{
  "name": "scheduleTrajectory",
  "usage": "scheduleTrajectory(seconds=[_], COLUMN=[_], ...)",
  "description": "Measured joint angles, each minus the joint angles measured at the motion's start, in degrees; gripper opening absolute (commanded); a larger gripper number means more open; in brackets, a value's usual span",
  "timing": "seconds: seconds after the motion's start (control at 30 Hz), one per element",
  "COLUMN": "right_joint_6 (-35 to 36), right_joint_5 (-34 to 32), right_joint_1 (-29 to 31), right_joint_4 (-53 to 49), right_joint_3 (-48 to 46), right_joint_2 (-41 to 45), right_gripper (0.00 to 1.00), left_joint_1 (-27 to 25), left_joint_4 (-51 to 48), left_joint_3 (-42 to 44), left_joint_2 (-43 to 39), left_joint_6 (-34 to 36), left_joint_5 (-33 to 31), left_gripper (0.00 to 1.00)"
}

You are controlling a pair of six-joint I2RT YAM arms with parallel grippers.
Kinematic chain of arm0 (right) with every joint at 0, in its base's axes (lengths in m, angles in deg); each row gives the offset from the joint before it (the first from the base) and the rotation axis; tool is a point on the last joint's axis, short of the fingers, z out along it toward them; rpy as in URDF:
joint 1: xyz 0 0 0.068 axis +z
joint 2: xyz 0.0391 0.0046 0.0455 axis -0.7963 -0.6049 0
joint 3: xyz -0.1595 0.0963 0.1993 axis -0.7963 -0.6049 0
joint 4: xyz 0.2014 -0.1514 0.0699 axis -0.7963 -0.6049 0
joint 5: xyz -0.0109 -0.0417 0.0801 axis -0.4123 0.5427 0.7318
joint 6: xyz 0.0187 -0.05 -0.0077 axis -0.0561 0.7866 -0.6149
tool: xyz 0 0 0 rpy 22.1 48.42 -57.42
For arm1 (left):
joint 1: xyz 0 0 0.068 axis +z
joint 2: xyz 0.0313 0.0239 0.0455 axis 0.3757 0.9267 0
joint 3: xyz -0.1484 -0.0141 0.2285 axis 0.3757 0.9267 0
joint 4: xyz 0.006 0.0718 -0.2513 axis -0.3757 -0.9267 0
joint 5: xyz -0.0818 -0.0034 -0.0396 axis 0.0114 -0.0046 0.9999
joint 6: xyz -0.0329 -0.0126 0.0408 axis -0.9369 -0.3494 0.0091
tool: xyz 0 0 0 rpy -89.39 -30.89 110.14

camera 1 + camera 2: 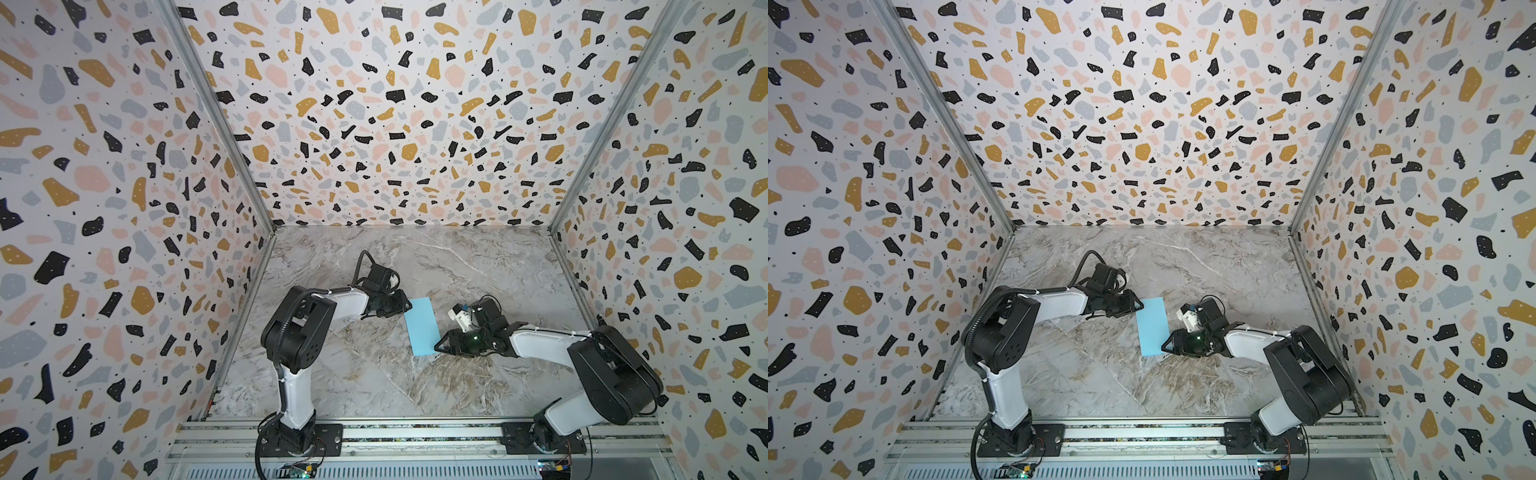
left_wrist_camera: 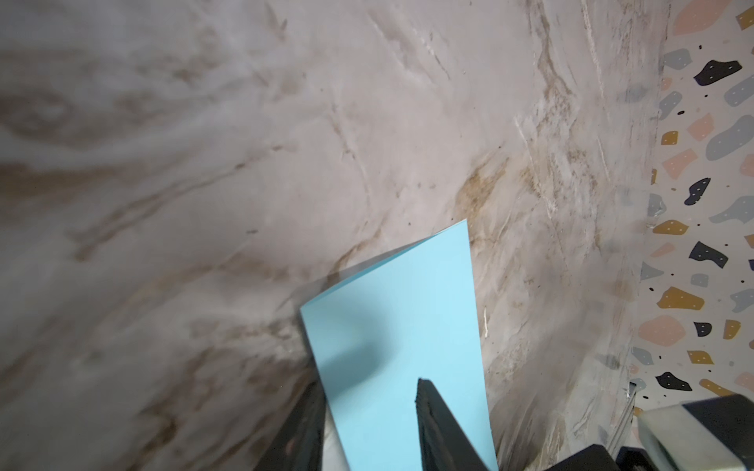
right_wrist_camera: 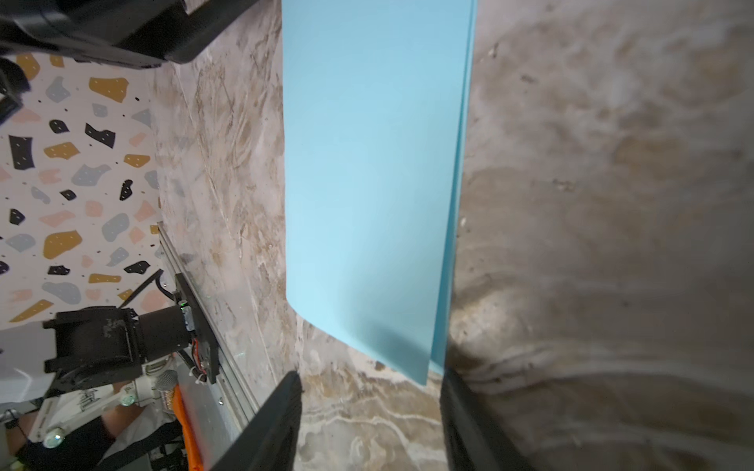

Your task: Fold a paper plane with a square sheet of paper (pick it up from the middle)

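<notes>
The marble-patterned desk is bare apart from the paper and the two arms. Speckled walls close it in on three sides, and a metal rail runs along the front and carries both arm bases. Nothing lies between either pincer and the paper.

The square sheet of paper lies near the middle of the desk in both top views. It is light blue and folded in half into a narrow rectangle. Its long sides run from the back towards the front, slightly slanted. In the right wrist view two layers show along one long edge, and the near corner looks slightly raised off the marble.

The left pincer sits at the sheet's far left corner. In the left wrist view its jaws stand well apart. One dark finger lies over the blue surface and the other is at the paper's edge. The gap is far wider than the paper, so it clamps nothing. Whether the finger presses on the sheet I cannot tell.

The right pincer points at the sheet's near right corner. Its jaws are spread, and the paper's corner ends just ahead of the gap, close beside one finger. It holds nothing.
</notes>
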Motion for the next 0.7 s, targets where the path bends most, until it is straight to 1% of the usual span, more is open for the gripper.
scheduleTrajectory(seconds=[0.13, 0.23, 0.33, 0.4, 0.5, 0.7], right_joint_6=[-2.5, -3.8, -4.9, -5.4, -5.9, -6.2], right_joint_5=[0.2, 0.7, 2.0, 2.9, 4.5, 6.3], right_joint_1=[-1.6, -2.6, -3.1, -3.2, -3.2, -3.2], right_joint_4=[0.8, 1.8, 3.1, 3.8, 5.4, 6.7], right_joint_3=[-1.0, -2.2, -3.2, -3.4, -3.4, -3.4], right_joint_2=[1.1, 1.2, 1.2, 1.0, 0.2, -1.7], right_gripper=[0.56, 0.54, 0.53, 0.52, 0.49, 0.47], left_joint_1=[0.0, 0.0, -0.3, -1.1, -2.9, -4.4], left_joint_4=[-1.0, -0.4, 2.8, 4.5, 6.3, 7.5], left_joint_3=[-0.5, 0.9, 3.7, 4.6, 4.9, 4.9], left_joint_2=[-1.9, -5.0, -7.9, -8.1, -6.8, -2.7], left_joint_6=[0.3, -0.2, -2.3, -3.4, -4.8, -5.9], left_joint_5=[-2.4, -3.4, -2.1, -1.1, 0.5, 1.9], left_gripper=[0.52, 0.54, 0.52, 0.49, 0.43, 0.43])
